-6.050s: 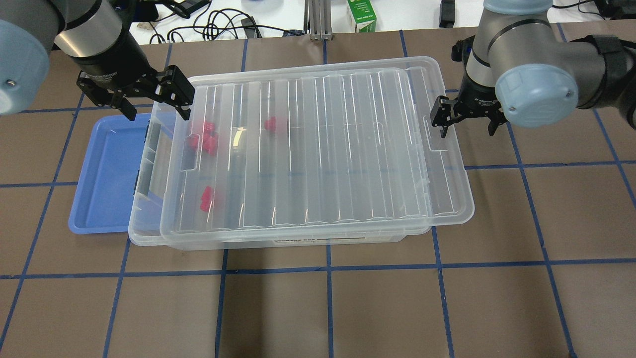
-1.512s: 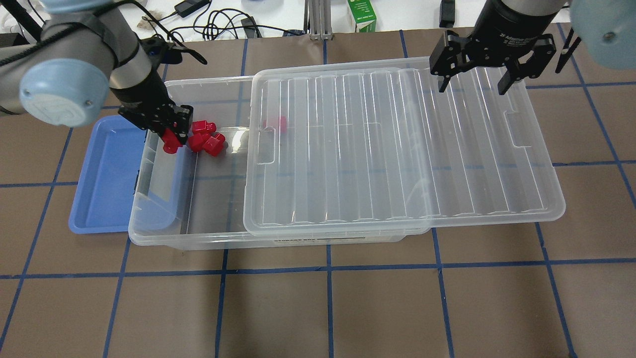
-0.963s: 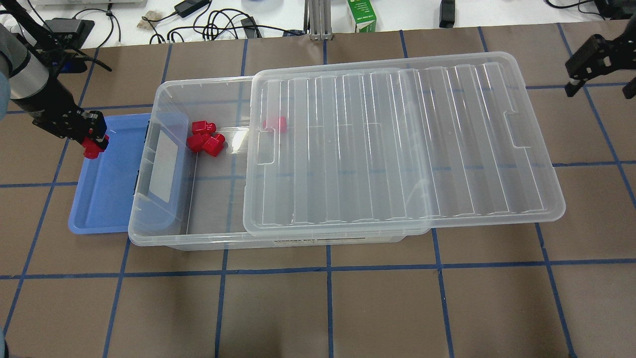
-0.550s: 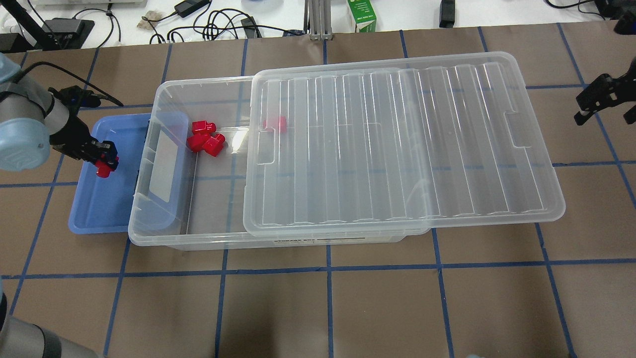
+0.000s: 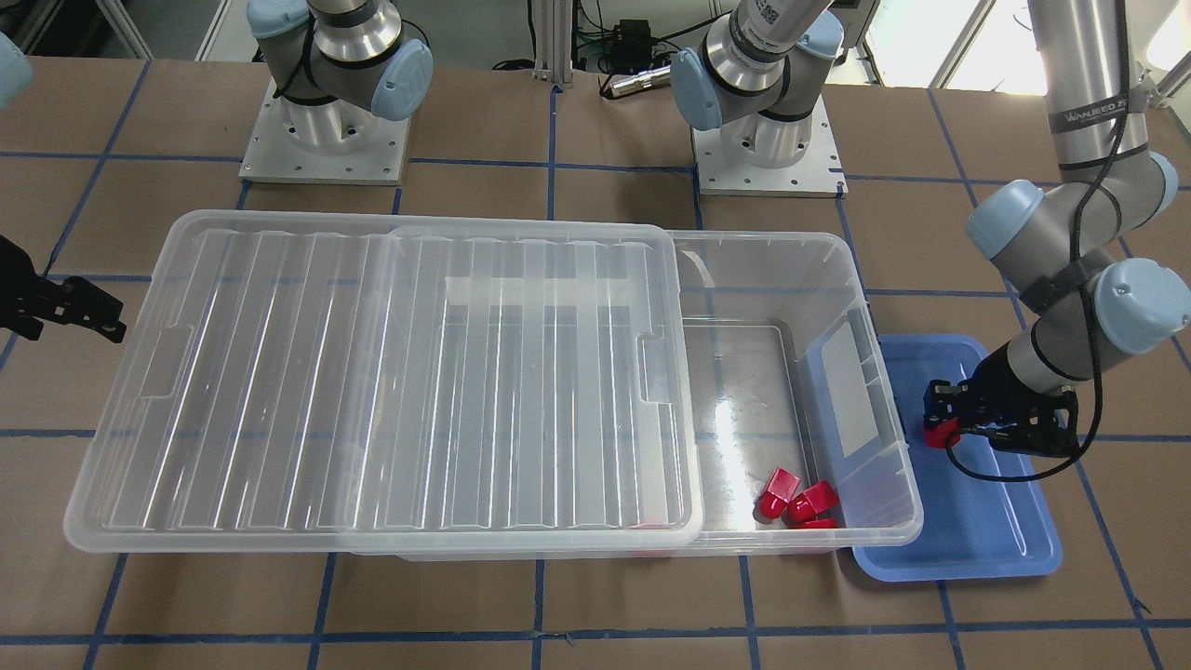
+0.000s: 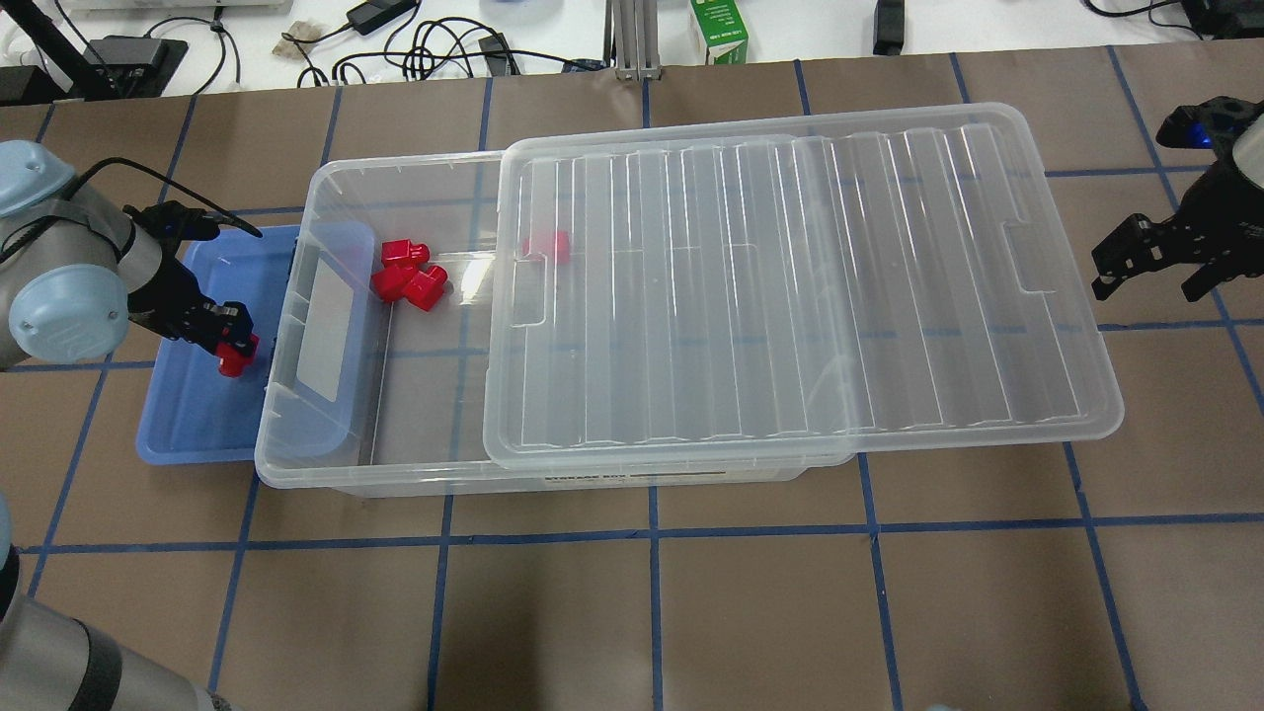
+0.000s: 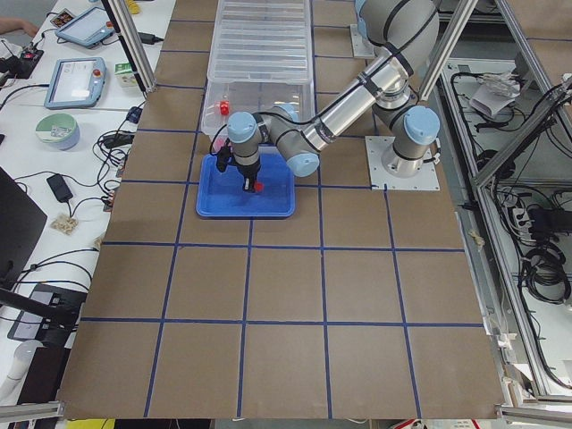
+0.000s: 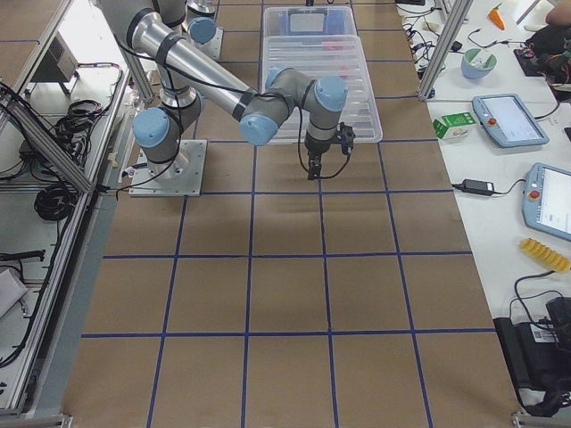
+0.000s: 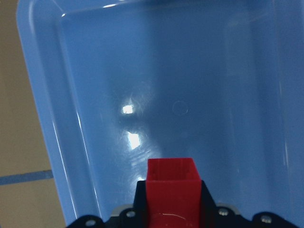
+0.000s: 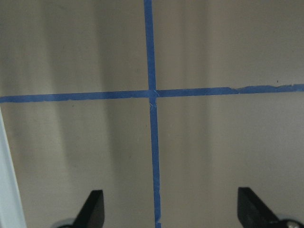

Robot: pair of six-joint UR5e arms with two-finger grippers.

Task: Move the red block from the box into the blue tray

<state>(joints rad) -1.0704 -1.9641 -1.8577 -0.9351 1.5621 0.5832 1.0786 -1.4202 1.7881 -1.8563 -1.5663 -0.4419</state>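
My left gripper (image 6: 229, 348) is shut on the red block (image 6: 233, 359) and holds it low over the blue tray (image 6: 193, 415). The left wrist view shows the block (image 9: 170, 190) clamped between the black fingers above the tray floor (image 9: 190, 85). The front view shows the block (image 5: 938, 426) in the gripper (image 5: 944, 414) over the tray (image 5: 986, 530). The box (image 6: 326, 474) stands beside the tray, its lid (image 6: 790, 286) slid to the right. My right gripper (image 6: 1150, 265) is open and empty over the table, right of the lid.
Three more red pieces (image 6: 407, 276) lie in the box's open left end, one more (image 6: 549, 245) under the lid's edge. The box's left end overlaps the tray's right side. Cables and a green carton (image 6: 719, 30) lie beyond the table's far edge.
My left gripper has carried the red block from the box over to the blue tray and lowered it further in. My right gripper has moved off the lid to the right.
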